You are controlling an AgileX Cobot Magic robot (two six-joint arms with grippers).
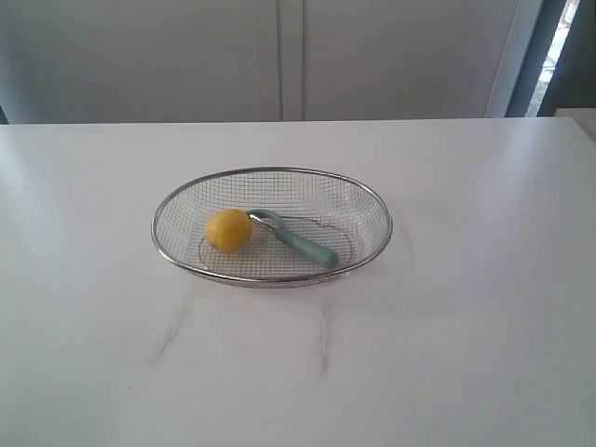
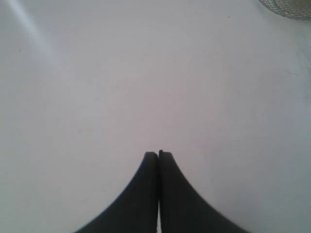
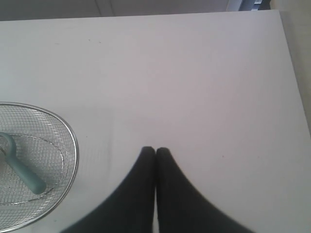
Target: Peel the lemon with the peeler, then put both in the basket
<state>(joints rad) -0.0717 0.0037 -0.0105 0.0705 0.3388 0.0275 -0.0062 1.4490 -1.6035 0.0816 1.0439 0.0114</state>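
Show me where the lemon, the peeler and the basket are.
lemon [image 1: 228, 231], exterior view, middle of its yellow skin.
peeler [image 1: 307, 247], exterior view, on the teal handle.
basket [image 1: 270, 169], exterior view, on the far rim.

Pretty plain room tbh. A big white tabletop [image 1: 484, 279] fills most of it, slightly glossy, with a couple of faint grey streaks [image 1: 177, 331] in the near part. Out ahead of the right hand [image 3: 155, 151] the tabletop runs to its far edge, and off to that hand's right it stops at a straight side edge [image 3: 290, 97]. Behind the far edge there's a pale wall of flat panels [image 1: 140, 56] with thin vertical seams [image 1: 279, 56]. Far right there's a dark frame [image 1: 531, 56] and a sliver of bright window [image 1: 562, 37]. Light is soft and even; a pale glare stripe [image 2: 34, 34] crosses the tabletop ahead of the left hand [image 2: 159, 154].
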